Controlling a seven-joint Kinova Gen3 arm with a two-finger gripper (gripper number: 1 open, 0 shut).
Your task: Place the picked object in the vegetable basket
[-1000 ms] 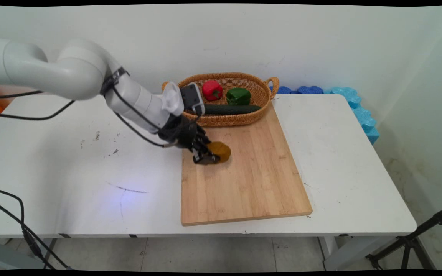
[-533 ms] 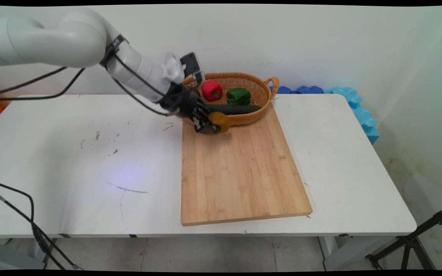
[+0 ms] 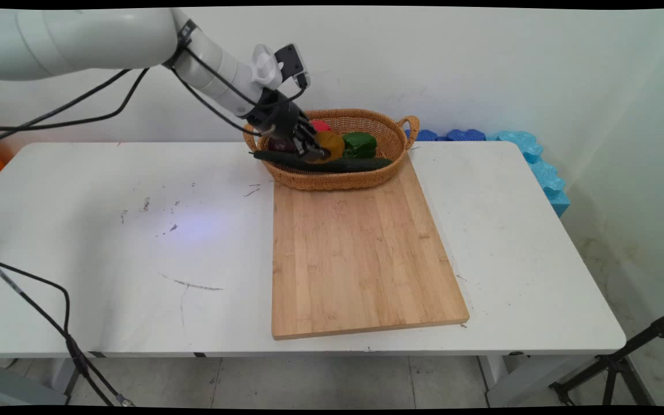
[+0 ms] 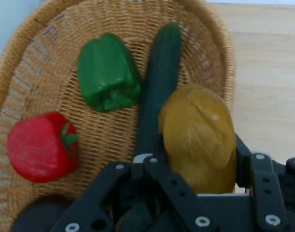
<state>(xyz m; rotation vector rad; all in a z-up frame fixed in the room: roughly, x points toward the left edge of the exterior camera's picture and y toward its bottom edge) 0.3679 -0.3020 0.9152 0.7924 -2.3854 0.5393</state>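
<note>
Hand view, end effector (image 4: 198, 145) pinching yellow-brown potato (image 4: 198, 135) above wicker basket (image 4: 46, 43), cucumber (image 4: 157, 82) at eleven o'clock, green pepper (image 4: 108, 72), red pepper (image 4: 41, 145) at nine o'clock.

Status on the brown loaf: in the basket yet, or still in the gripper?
Done: the wooden cutting board is bare; the red pepper, green pepper and dark cucumber lie in the wicker basket. In hand: the gripper holds the brown bread loaf over the basket. Left: releasing it.
</note>
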